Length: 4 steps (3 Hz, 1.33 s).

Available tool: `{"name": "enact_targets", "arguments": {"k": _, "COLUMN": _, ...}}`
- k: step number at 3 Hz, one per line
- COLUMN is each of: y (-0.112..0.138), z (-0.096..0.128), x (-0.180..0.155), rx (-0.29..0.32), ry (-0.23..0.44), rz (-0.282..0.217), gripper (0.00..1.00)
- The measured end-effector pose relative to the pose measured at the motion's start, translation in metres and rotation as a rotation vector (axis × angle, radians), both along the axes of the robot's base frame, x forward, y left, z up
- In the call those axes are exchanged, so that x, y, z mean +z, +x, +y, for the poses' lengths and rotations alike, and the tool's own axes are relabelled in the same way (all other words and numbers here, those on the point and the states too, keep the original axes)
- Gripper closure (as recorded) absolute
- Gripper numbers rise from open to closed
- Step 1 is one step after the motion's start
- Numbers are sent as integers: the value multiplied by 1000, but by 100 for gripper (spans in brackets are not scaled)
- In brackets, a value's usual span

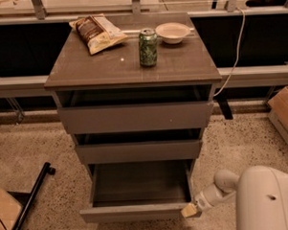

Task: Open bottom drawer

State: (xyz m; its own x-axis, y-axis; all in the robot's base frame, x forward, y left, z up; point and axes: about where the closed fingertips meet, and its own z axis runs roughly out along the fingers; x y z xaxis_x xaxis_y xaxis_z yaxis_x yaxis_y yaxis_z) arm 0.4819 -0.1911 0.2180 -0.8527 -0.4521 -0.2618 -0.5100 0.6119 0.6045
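— Camera view: where is the bottom drawer?
— The bottom drawer [134, 213] is lowest in the cabinet [108, 65], pulled out, with its inside showing.
— And the gripper?
— The gripper [190, 210] is at that drawer front's right end. Whether it grips cannot be told. A can [148, 47] stands on top.

No text can be read here. The snack bag [98, 32] on the cabinet top [103, 66] carries dark print, and the green can [147, 47] beside it has a patterned wrap, yet you can make out no word, brand or number on either. The gripper [189, 210] sits at the right front corner of the open bottom drawer [134, 212]. Neither shows a mark you can read.
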Motion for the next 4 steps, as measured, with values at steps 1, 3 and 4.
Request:
{"name": "enact_targets", "arguments": {"k": 1, "y": -32, "z": -13, "x": 21, "rx": -16, "ry": -50, "rz": 23, "gripper": 98}}
{"name": "enact_targets", "arguments": {"k": 3, "y": -20, "z": 3, "x": 58, "rx": 26, "ry": -33, "rz": -115, "gripper": 53}}
{"name": "enact_targets", "arguments": {"k": 4, "y": -21, "z": 5, "x": 57, "rx": 29, "ry": -30, "rz": -113, "gripper": 30}}
